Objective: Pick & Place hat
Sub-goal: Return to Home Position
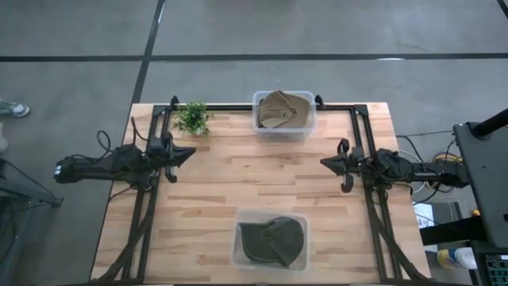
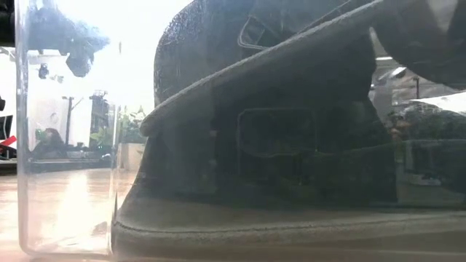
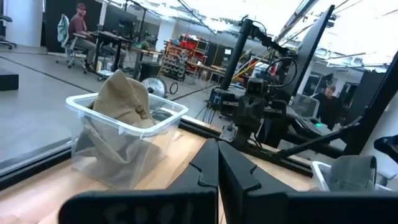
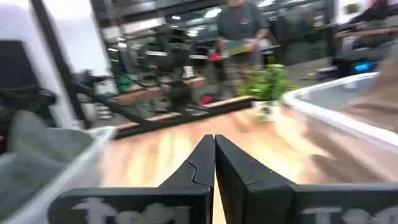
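A tan hat [image 1: 282, 111] lies crumpled in a clear bin [image 1: 308, 127] at the table's far edge; the left wrist view shows this hat [image 3: 121, 99] rising above the bin's rim. A dark olive hat [image 1: 271, 241] fills a second clear bin [image 1: 235, 253] at the near edge, and it [image 2: 291, 145] blocks most of the low view. My left gripper [image 1: 187, 153] waits shut at the table's left side, its fingers [image 3: 217, 163] closed together. My right gripper [image 1: 324, 162] waits shut at the right side, fingers [image 4: 214, 163] also together.
A small potted plant [image 1: 192, 117] stands at the far left corner, also in the right wrist view [image 4: 268, 90]. Bare wood [image 1: 262, 179] lies between the two bins and both grippers. A black frame [image 1: 230, 106] runs along the far edge. People show in the room beyond.
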Action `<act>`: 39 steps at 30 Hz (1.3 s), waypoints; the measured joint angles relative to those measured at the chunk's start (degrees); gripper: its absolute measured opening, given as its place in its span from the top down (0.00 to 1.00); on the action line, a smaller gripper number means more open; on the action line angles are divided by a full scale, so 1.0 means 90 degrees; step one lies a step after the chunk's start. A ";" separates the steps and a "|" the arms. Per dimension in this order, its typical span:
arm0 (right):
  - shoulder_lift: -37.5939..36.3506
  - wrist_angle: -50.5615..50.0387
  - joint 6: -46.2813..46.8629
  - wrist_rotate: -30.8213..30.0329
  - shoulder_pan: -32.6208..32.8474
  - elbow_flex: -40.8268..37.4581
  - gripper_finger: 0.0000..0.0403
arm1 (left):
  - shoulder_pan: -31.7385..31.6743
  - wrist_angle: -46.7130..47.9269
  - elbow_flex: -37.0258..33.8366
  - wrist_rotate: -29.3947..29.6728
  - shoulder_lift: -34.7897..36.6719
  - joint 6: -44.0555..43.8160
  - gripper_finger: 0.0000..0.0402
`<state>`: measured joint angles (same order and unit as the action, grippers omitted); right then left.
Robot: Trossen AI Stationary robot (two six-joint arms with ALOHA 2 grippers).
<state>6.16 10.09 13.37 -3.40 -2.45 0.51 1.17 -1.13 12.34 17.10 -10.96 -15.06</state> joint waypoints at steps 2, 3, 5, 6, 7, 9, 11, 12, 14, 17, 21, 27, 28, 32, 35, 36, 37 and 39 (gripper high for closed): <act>0.0101 -0.0011 -0.0224 -0.0400 0.0214 0.0000 0.98 | 0.0000 -0.0038 -0.0105 -0.0063 0.0008 0.0005 1.00; 0.0135 -0.0015 -0.0328 -0.0491 0.0289 0.0000 0.98 | -0.0004 -0.0049 -0.0200 -0.0190 0.0014 -0.0003 1.00; 0.0162 -0.0004 -0.0422 -0.0566 0.0373 0.0000 0.98 | -0.0005 -0.0174 -0.0460 -0.0419 0.0044 -0.0124 1.00; 0.0162 -0.0006 -0.0433 -0.0578 0.0389 0.0000 0.98 | -0.0005 -0.0323 -0.0606 -0.0482 0.0075 -0.0176 1.00; 0.0164 -0.0010 -0.0440 -0.0593 0.0400 0.0000 0.98 | 0.0002 -0.0501 -0.0762 -0.0502 0.0120 -0.0240 1.00; 0.0162 -0.0022 -0.0463 -0.0600 0.0402 0.0000 0.98 | 0.0000 -0.0860 -0.1082 -0.0501 0.0244 -0.0285 1.00; 0.0164 -0.0057 -0.0484 -0.0659 0.0400 0.0000 0.98 | 0.0000 -0.1091 -0.1314 -0.0497 0.0350 -0.0221 1.00; 0.0164 -0.0120 -0.0464 -0.0681 0.0401 0.0000 0.98 | 0.0000 -0.1063 -0.1301 -0.0492 0.0401 -0.0133 1.00; 0.0162 -0.0297 -0.0386 -0.0789 0.0399 0.0000 0.98 | 0.0000 -0.0864 -0.1292 -0.0471 0.0432 0.0060 1.00; 0.0194 -0.0486 -0.0391 -0.0807 0.0399 0.0000 0.98 | 0.0000 -0.0863 -0.1310 -0.0462 0.0426 0.0194 1.00; 0.0210 -0.0624 -0.0391 -0.0804 0.0397 0.0000 0.98 | 0.0000 -0.0702 -0.1312 -0.0461 0.0403 0.0166 1.00; 0.0208 -0.0626 -0.0389 -0.0801 0.0397 0.0000 0.98 | 0.0000 -0.0680 -0.1315 -0.0461 0.0406 0.0163 1.00; 0.0208 -0.0626 -0.0389 -0.0799 0.0397 0.0000 0.98 | 0.0000 -0.0680 -0.1316 -0.0461 0.0406 0.0163 1.00; 0.0208 -0.0625 -0.0377 -0.0794 0.0397 0.0000 0.98 | 0.0000 -0.0678 -0.1316 -0.0461 0.0406 0.0160 1.00; 0.0208 -0.0624 -0.0376 -0.0794 0.0397 0.0000 0.98 | 0.0000 -0.0678 -0.1319 -0.0461 0.0406 0.0160 1.00; 0.0208 -0.0624 -0.0373 -0.0794 0.0397 0.0000 0.98 | 0.0000 -0.0678 -0.1319 -0.0461 0.0406 0.0157 1.00; 0.0208 -0.0624 -0.0367 -0.0794 0.0397 0.0000 0.98 | 0.0000 -0.0678 -0.1319 -0.0461 0.0406 0.0157 1.00; 0.0208 -0.0624 -0.0374 -0.0793 0.0397 0.0000 0.98 | 0.0000 -0.0678 -0.1321 -0.0461 0.0406 0.0157 1.00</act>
<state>8.03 4.47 10.00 -10.54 1.13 0.51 1.17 -7.22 0.45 12.95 -7.31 -13.65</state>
